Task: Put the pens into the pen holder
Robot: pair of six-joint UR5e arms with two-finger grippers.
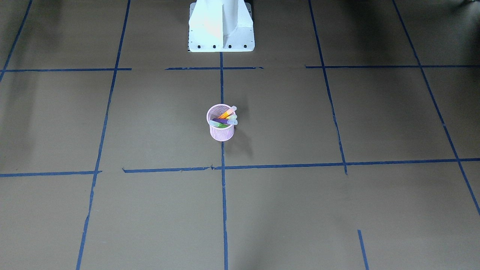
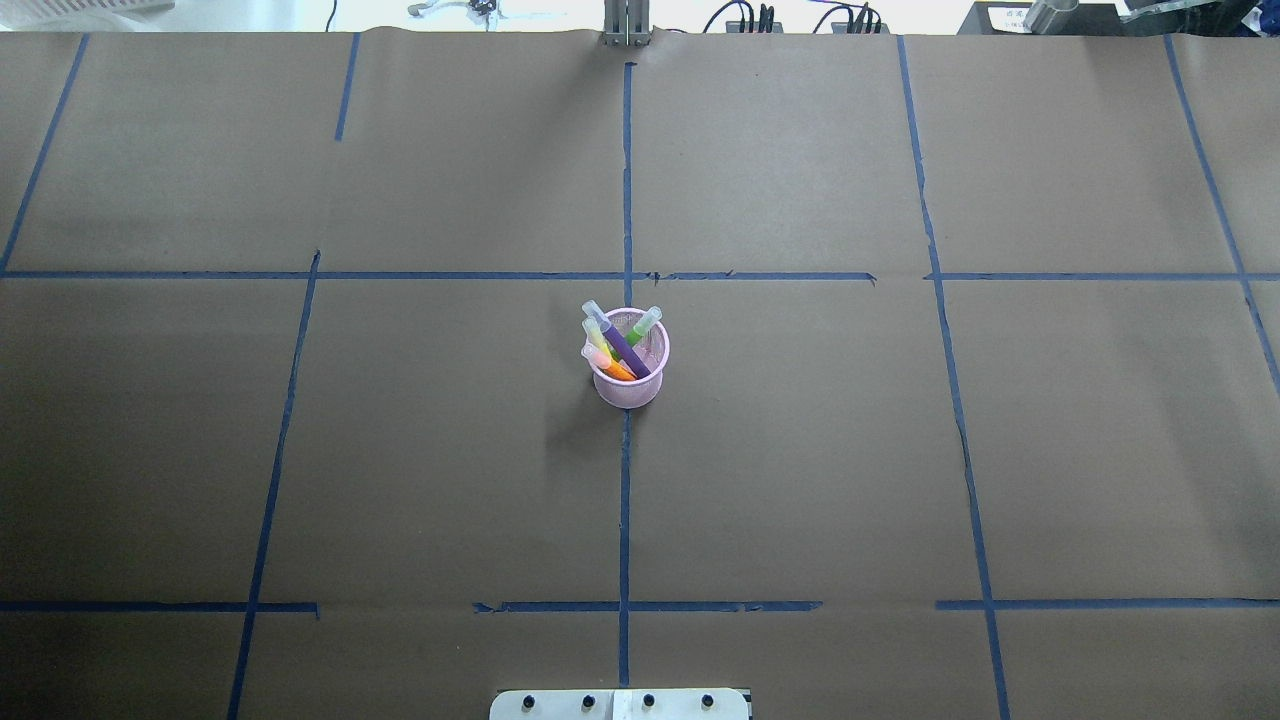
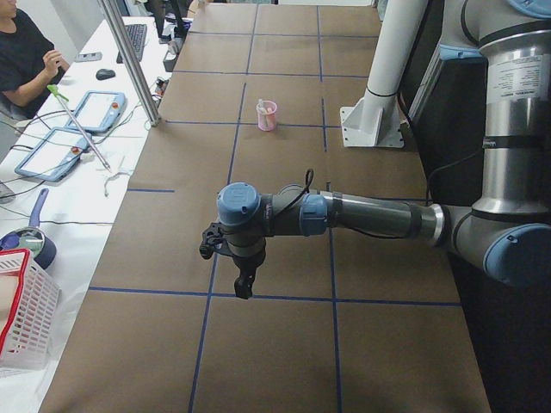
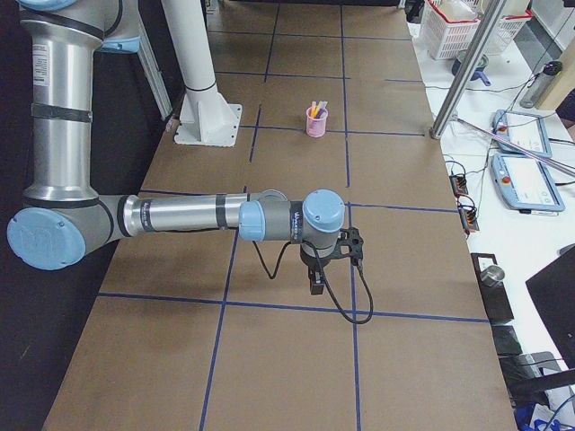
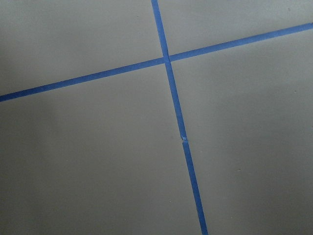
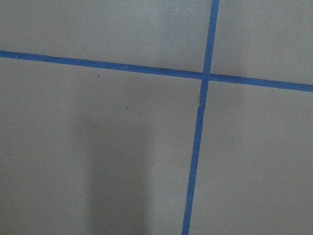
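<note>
The pen holder stands upright in the middle of the tabletop, on the centre line of blue tape, in front of the robot's white pedestal. Inside it we see the purple pen, the orange pen and the green pen, all leaning across one another with their pale caps above the rim. We see no pen lying loose on the tabletop, so we judge the collecting done.

Both arms are well apart from the cup. The left end effector and the right end effector show only in the side views, hanging over bare paper; we cannot tell whether either is open or closed. Neither appears to carry a pen, and the wrist cameras show only paper and tape.

The risk we see is tipping. The cup looks light, and the pens rest against one side of the rim. A sweep of an arm across the centre could knock it over and spill them.

We can read no brand, label or writing; any marks on the arms are too small.
</note>
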